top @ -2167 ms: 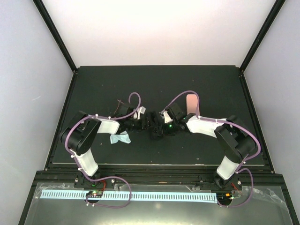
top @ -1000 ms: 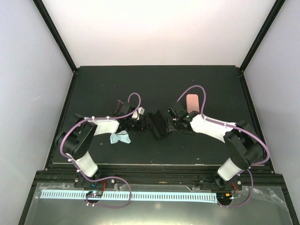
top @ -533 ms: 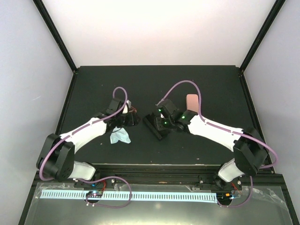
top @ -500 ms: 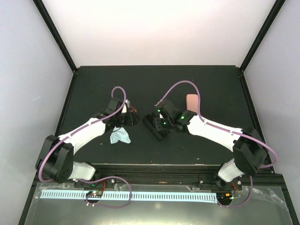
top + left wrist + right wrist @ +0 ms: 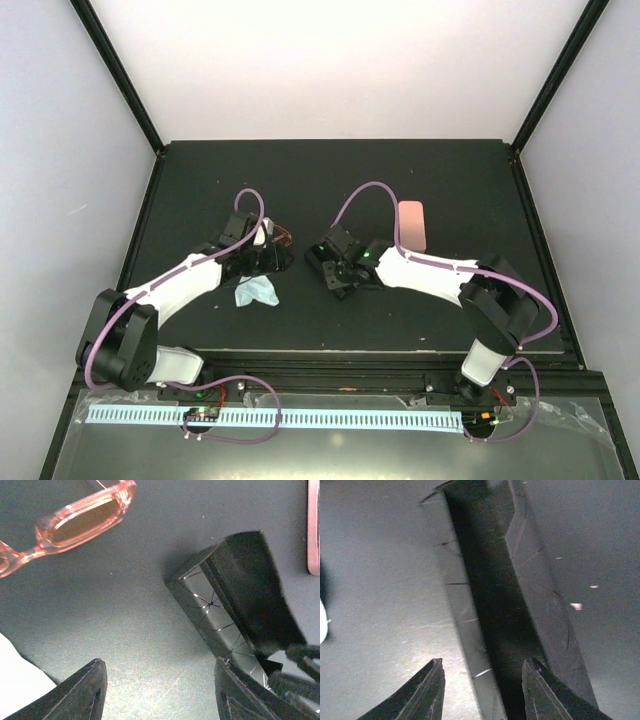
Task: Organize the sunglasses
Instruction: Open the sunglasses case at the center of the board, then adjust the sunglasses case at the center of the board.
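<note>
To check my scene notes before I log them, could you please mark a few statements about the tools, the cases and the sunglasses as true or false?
1. The left tool is open and empty. True.
2. The black case is shut. False: it lies open, with its inside showing.
3. The red sunglasses lie inside the black case. False: they lie on the table, apart from it.
4. The right tool is open over the black case. True.
5. The pink case is held by the right tool. False: it lies on the table, untouched.
</note>
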`<action>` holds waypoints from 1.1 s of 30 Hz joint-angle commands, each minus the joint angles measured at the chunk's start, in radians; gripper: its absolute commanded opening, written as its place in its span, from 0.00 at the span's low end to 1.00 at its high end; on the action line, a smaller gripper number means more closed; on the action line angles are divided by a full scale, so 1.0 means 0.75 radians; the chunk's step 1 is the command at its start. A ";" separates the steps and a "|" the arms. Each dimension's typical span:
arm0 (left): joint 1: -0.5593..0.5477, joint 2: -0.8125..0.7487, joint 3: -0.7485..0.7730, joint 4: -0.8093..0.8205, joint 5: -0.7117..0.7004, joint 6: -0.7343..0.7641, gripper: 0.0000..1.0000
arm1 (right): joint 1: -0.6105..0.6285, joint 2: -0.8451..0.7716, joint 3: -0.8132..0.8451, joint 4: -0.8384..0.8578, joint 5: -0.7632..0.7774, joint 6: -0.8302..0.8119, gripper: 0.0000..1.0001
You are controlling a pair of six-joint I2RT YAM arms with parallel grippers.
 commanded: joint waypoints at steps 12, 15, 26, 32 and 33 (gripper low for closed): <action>0.001 0.180 0.042 0.062 0.200 0.105 0.59 | -0.148 0.037 0.001 -0.082 0.216 -0.018 0.81; -0.006 0.214 0.056 0.068 0.223 0.114 0.58 | -0.163 0.038 0.010 -0.073 0.220 -0.080 0.82; -0.016 0.293 0.126 0.131 0.209 0.100 0.49 | -0.159 -0.048 -0.001 -0.027 -0.027 -0.111 0.62; -0.022 0.385 0.181 0.158 0.194 0.110 0.47 | -0.151 -0.164 -0.036 -0.065 0.085 -0.041 0.69; -0.023 0.400 0.193 0.160 0.192 0.111 0.47 | -0.145 -0.190 -0.043 -0.058 0.078 -0.047 0.71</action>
